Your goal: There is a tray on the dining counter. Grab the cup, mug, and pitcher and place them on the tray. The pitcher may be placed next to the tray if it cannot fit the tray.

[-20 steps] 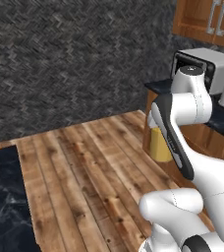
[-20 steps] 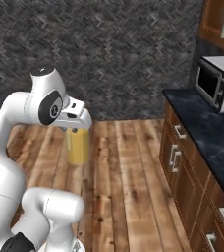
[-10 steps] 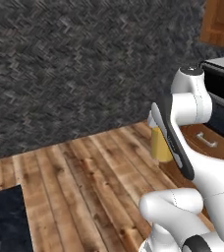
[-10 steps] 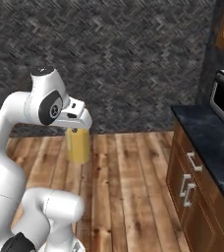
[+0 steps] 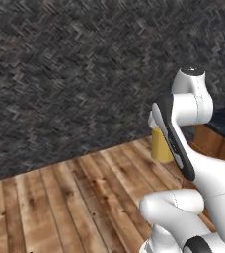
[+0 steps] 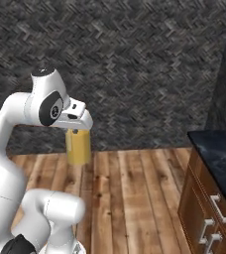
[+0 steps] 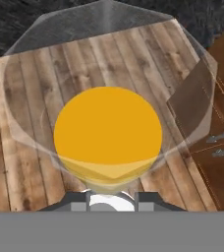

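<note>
Wooden floor [image 6: 135, 188] below, claw [image 6: 76, 130] gripping clear pitcher [image 6: 79, 148] upright (orange-yellow liquid inside), dark stone wall [image 5: 75, 74] behind

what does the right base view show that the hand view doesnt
Right base view alone: the gripper shut on the pitcher from above, carried in the air, the white arm behind it, and a black counter at right. Hand view alone: straight down into the pitcher, the round orange liquid surface inside the clear glass wall. Both: the pitcher, the wooden floor below it, the dark stone wall, and brown cabinet fronts with metal handles.
</note>
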